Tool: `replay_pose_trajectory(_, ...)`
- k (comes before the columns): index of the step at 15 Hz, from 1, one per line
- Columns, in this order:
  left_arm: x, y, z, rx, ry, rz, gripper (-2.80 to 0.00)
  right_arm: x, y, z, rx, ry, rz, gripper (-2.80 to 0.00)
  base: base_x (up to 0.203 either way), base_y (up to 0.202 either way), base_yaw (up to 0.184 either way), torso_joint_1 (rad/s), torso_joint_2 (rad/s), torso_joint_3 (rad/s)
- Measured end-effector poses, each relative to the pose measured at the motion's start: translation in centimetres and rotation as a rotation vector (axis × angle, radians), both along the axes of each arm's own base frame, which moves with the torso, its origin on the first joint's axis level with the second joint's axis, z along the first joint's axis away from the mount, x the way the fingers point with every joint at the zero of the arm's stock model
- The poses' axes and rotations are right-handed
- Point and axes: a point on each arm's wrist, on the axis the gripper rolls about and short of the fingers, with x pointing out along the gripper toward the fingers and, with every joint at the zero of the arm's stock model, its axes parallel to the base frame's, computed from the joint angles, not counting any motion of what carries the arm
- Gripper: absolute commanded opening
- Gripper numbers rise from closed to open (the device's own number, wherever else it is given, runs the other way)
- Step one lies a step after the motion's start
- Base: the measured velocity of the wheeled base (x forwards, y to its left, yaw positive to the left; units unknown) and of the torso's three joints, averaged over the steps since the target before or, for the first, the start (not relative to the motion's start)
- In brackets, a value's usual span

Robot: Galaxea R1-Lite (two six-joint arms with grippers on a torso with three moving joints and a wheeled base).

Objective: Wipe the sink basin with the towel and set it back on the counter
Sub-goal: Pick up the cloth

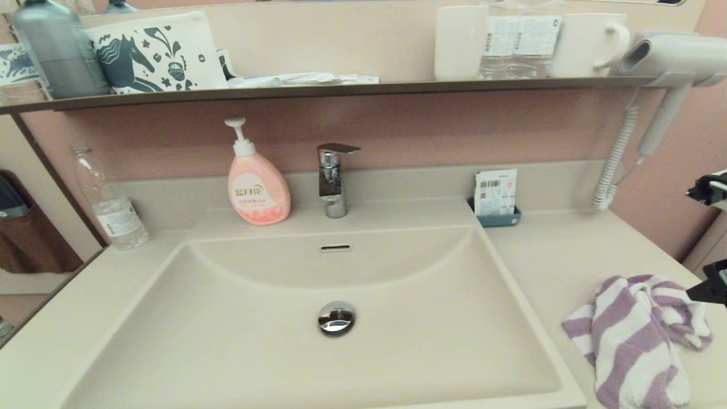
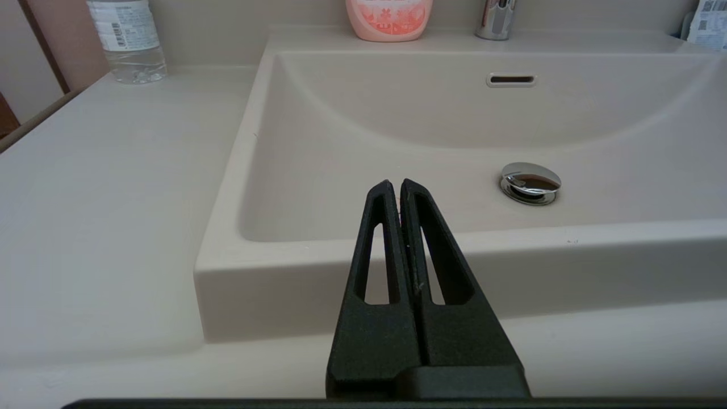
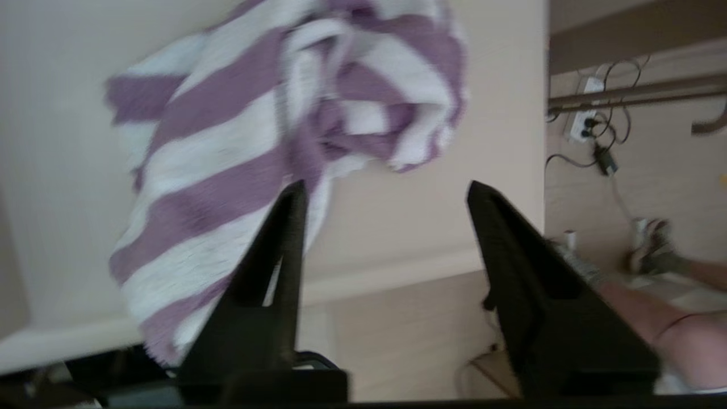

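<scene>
The purple and white striped towel (image 1: 636, 335) lies crumpled on the beige counter (image 1: 556, 267) to the right of the sink basin (image 1: 238, 352). The basin's chrome drain plug (image 1: 336, 318) sits at its middle. My right gripper (image 3: 386, 196) hovers open beside the towel (image 3: 272, 142), near the counter's right edge, with nothing between its fingers; only a black tip (image 1: 710, 287) of it shows in the head view. My left gripper (image 2: 396, 184) is shut and empty, parked low before the basin's (image 2: 397, 165) front left rim.
A pink soap dispenser (image 1: 257, 182) and a chrome faucet (image 1: 334, 179) stand behind the basin. A water bottle (image 1: 111, 204) stands at the back left, a small blue holder (image 1: 497, 196) at the back right. A hair dryer (image 1: 664, 74) hangs on the right wall.
</scene>
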Motion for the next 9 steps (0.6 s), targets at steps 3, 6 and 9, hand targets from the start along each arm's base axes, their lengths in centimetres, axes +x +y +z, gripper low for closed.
replay_pose_trajectory(3, 0.0, 0.0, 0.0, 0.000, 0.000, 0.000, -2.80, 1.0, 2.3, -1.4, -0.025, 0.060, 0.044, 0.00, 0.000, 0.000, 0.000, 0.000, 0.00, 0.000)
replay_pose_trajectory(6, 0.0, 0.0, 0.0, -0.001, 0.000, 0.000, -2.80, 2.1, 3.4, -3.5, -0.097, 0.117, 0.024, 0.00, 0.000, 0.000, 0.000, 0.000, 0.00, 0.000)
replay_pose_trajectory(9, 0.0, 0.0, 0.0, 0.000, 0.000, 0.000, -2.80, 3.4, 3.9, -5.5, -0.165, 0.139, 0.000, 0.00, 0.000, 0.000, 0.000, 0.000, 0.00, 0.000)
